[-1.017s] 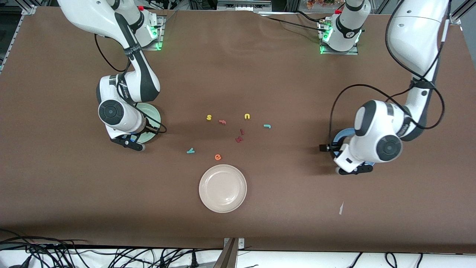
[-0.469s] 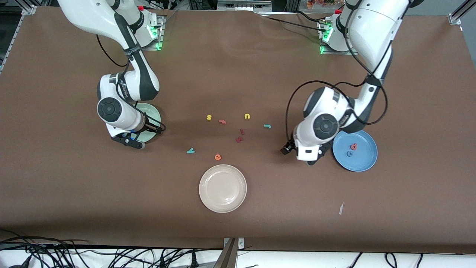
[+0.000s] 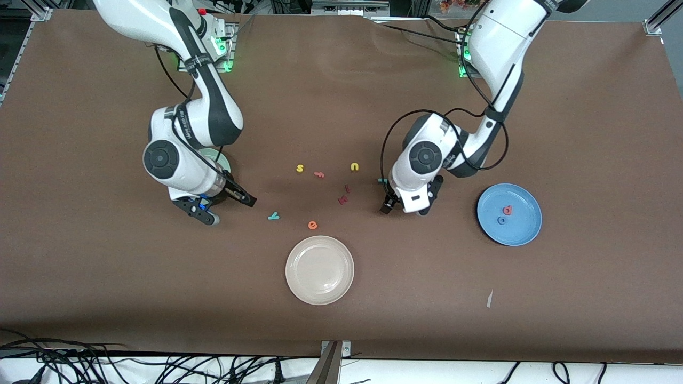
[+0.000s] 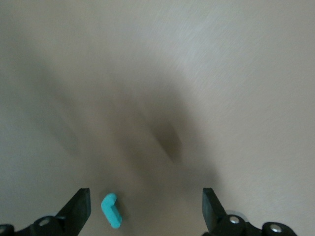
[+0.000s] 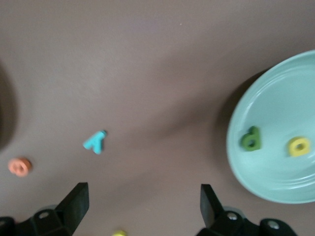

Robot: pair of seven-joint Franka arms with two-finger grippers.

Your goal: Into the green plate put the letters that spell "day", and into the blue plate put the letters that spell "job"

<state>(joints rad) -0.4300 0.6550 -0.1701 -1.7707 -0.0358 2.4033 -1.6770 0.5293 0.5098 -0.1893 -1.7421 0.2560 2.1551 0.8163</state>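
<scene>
Left wrist view shows our left gripper (image 4: 146, 209) spread wide, empty, the teal "j" (image 4: 111, 210) at lower left between its fingers; descending off-centre could knock it aside. Right gripper (image 5: 142, 209) gapes too.

A round cream-white plate (image 3: 319, 270) sits toward the brown bench's (image 3: 587, 298) camera-side edge; a small orange "e" (image 3: 312, 225) lies nearby.

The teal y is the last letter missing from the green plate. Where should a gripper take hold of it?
Judging by its pose, the teal y lies flat on the table with bare cloth around it, so come straight down from above and pinch across its single stem, not the forked arms. The open right gripper is closest.
</scene>
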